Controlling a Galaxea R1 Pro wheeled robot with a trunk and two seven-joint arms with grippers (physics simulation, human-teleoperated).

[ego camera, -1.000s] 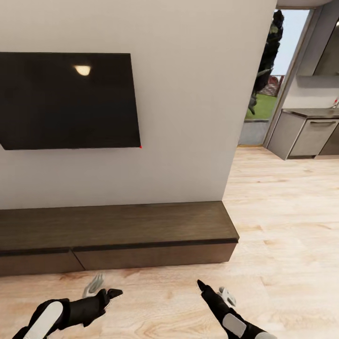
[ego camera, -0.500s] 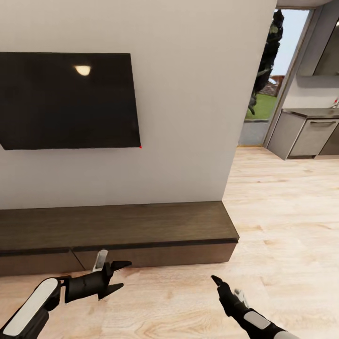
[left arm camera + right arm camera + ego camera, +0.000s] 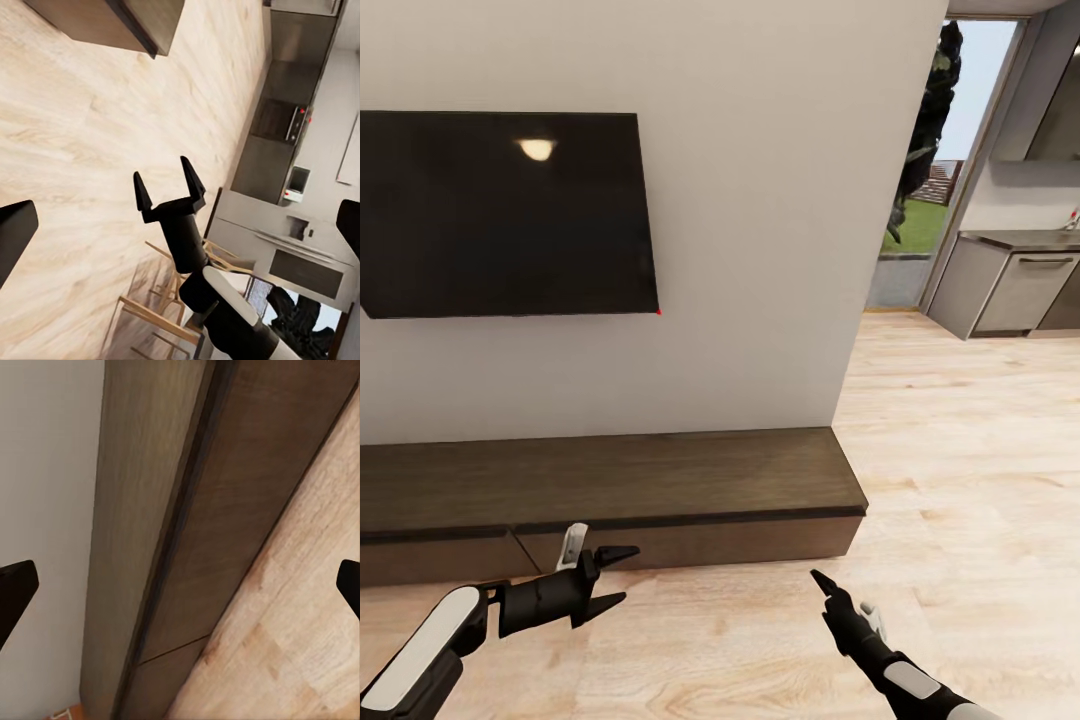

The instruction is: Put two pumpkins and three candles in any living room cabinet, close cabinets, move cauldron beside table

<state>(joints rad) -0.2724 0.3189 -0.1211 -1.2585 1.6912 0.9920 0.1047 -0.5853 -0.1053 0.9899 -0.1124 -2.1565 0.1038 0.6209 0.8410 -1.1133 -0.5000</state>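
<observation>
The cabinet (image 3: 610,480) is a long low dark-brown unit against the white wall, and both visible drawer fronts (image 3: 690,545) are shut flush. My left gripper (image 3: 615,576) hovers open and empty just in front of the right-hand drawer front, close to the seam between the drawers. My right gripper (image 3: 826,588) hangs over the floor, right of the left one and short of the cabinet. The left wrist view shows the right gripper (image 3: 166,186) with its fingers spread, holding nothing. The right wrist view looks along the cabinet front (image 3: 225,532). The pumpkins, candles and cauldron are out of view.
A black TV (image 3: 500,210) hangs on the wall above the cabinet. Pale wood floor (image 3: 960,480) stretches to the right, past the cabinet's end, toward a doorway and grey kitchen units (image 3: 1010,290). Wooden chair frames (image 3: 169,300) show behind the right arm.
My left gripper rose and moved forward to the drawer front, turning so its open fingers show. The right gripper drifted right and slightly forward. The cabinet and camera stayed put.
</observation>
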